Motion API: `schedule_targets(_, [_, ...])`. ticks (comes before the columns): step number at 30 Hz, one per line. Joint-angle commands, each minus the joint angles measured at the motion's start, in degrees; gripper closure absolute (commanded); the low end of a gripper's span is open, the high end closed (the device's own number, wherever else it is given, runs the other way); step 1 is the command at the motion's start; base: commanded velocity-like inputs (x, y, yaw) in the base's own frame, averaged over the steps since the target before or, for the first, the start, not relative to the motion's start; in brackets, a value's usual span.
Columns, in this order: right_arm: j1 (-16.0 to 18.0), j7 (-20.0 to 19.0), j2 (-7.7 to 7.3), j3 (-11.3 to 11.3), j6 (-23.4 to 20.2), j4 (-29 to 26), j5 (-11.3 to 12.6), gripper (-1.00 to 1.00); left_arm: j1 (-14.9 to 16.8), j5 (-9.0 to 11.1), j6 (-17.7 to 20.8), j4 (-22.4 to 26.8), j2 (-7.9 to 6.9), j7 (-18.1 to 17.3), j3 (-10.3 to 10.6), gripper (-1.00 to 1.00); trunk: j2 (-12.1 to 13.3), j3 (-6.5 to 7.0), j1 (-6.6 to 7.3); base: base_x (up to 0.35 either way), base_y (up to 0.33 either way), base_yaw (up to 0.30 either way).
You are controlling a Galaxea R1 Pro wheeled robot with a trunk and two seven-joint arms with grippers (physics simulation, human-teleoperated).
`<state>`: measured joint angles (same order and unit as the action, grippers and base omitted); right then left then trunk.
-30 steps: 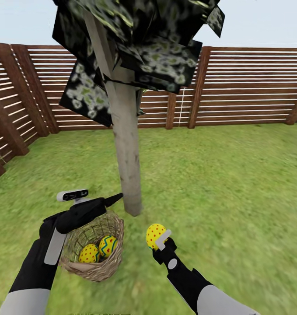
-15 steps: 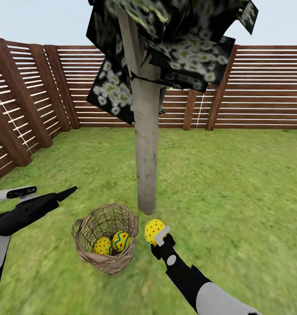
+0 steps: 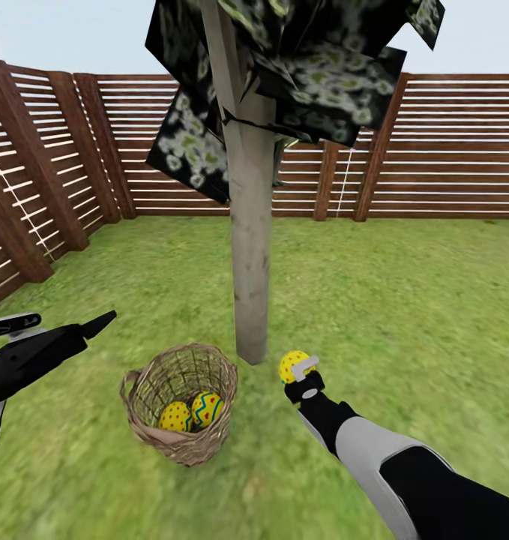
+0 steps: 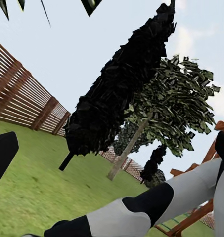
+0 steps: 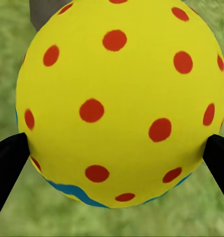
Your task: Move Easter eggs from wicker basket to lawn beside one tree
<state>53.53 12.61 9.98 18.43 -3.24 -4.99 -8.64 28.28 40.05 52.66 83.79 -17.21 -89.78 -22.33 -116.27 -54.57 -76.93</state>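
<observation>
The lawn point(image 3: 404, 300) fills the lower frame. A wicker basket point(image 3: 181, 401) rests on it at lower left, near the tree trunk point(image 3: 252, 300) at centre.

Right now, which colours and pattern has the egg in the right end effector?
The egg is yellow with red dots and a blue band at one end, clearest in the right wrist view.

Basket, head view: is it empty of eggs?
No. Two eggs lie inside the basket; the right hand holds the third.
</observation>
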Motion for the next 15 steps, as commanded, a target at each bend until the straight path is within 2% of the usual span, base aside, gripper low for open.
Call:
schedule_targets(1, [0.0, 0.2, 0.02, 0.2, 0.3, -0.2, -0.8, 1.0, 0.0, 0.0, 0.6, 0.0, -0.01, -0.2, 0.0, -1.0, -0.4, -0.23, -0.22, 0.0, 0.0, 0.0])
schedule_targets(15, [-0.1, 0.3, 0.02, 0.3, 0.3, 0.2, -0.7, 1.0, 0.0, 0.2, 0.7, 0.0, 0.07, -0.2, 0.1, -1.0, -6.1, -2.74, -3.29, 0.0, 0.0, 0.0])
